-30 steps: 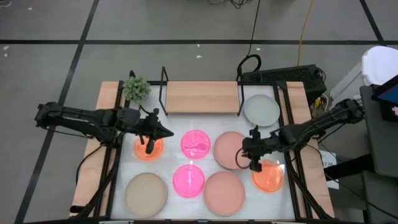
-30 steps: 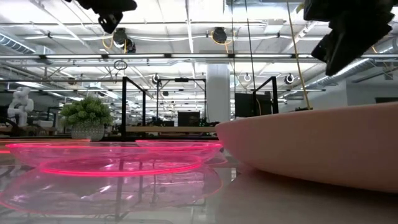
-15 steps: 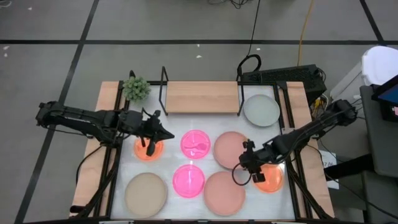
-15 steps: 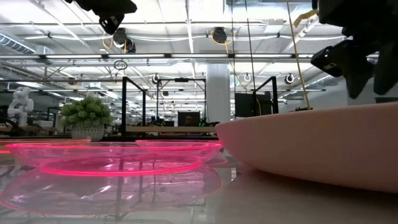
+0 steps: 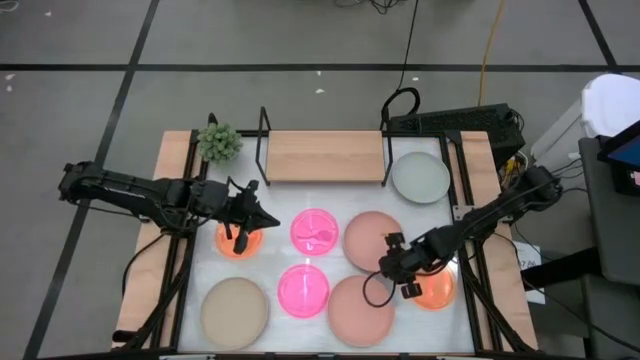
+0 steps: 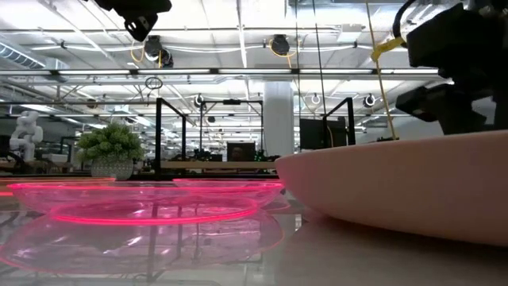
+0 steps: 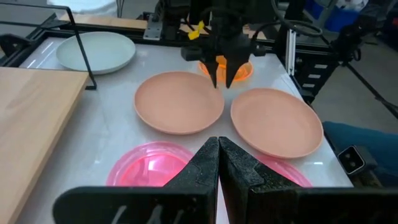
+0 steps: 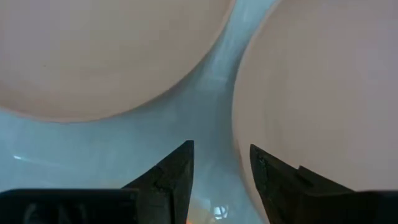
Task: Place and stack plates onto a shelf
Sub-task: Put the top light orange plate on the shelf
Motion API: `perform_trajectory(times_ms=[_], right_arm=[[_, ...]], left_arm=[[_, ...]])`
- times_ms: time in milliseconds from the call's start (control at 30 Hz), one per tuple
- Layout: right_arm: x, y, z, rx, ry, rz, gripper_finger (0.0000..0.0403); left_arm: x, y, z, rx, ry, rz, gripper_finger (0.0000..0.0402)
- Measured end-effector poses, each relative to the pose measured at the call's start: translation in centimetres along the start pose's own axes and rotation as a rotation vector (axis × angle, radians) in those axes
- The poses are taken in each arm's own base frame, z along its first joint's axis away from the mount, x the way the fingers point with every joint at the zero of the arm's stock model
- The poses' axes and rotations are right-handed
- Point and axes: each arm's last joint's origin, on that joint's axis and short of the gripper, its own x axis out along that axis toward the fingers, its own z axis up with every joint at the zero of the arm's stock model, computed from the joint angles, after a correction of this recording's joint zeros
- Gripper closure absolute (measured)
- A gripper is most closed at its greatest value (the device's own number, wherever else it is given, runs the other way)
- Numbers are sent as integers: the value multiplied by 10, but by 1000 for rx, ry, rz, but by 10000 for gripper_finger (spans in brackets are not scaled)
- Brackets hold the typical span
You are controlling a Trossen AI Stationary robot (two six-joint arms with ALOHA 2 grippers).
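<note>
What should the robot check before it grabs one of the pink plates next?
1. Right gripper fingers apart: ok, a gap shows between them in its wrist view.
2. Right gripper empty: ok, nothing between the fingers.
3. Right gripper lined up on a rim: cannot tell; it hovers by the gap between the two dusty pink plates.
4. Shelf has room: ok, its board is bare.
5. Left gripper out of the way: ok, shut, over the far orange plate.
</note>
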Motion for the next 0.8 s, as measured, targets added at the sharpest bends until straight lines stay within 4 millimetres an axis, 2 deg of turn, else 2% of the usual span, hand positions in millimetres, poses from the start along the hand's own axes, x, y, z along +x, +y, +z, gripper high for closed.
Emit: perform_trajectory(times_ms=[233, 367, 600, 733, 800], right_arm=[[4, -1, 0, -27, 7, -33, 273], [4, -1, 0, -27, 8, -34, 290], [5, -1, 0, -35, 12, -39, 346], [5, -1, 0, -37, 12, -40, 389], [5, -1, 0, -48, 11, -43, 398]], left_arm=[[0, 1, 1, 29, -9, 28, 387], [9, -1, 4, 65, -45, 23, 387], [29, -4, 5, 136, -71, 7, 387], [35, -4, 4, 141, -68, 8, 387], [37, -4, 4, 142, -72, 8, 387]])
